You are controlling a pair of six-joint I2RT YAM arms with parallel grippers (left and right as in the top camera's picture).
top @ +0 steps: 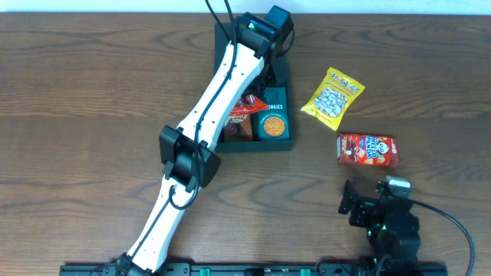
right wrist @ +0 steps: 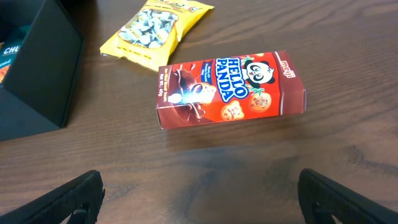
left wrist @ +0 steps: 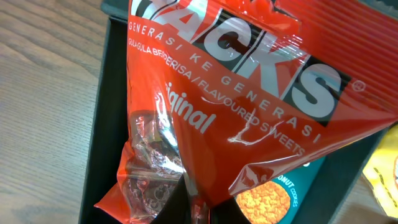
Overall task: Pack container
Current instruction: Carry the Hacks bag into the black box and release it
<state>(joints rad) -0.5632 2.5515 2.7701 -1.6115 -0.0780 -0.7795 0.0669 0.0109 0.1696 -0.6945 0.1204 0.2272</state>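
The dark teal-green container [top: 253,146] stands open at the back middle of the table. In it lie a red Hacks sweets packet [top: 242,113] and a small teal Chunkies box [top: 272,123]. My left gripper [top: 262,75] reaches down into the container. In the left wrist view its fingers [left wrist: 193,210] are shut on the lower edge of the red packet [left wrist: 236,93], above the container wall [left wrist: 102,124] and the Chunkies box [left wrist: 273,199]. My right gripper [right wrist: 199,193] is open and empty low over the table, short of the Hello Panda box [right wrist: 230,87].
A yellow snack packet [top: 331,97] lies right of the container, with the red Hello Panda box [top: 367,149] in front of it. In the right wrist view the yellow packet [right wrist: 155,28] lies behind the box and the container's corner [right wrist: 43,81] stands at the left.
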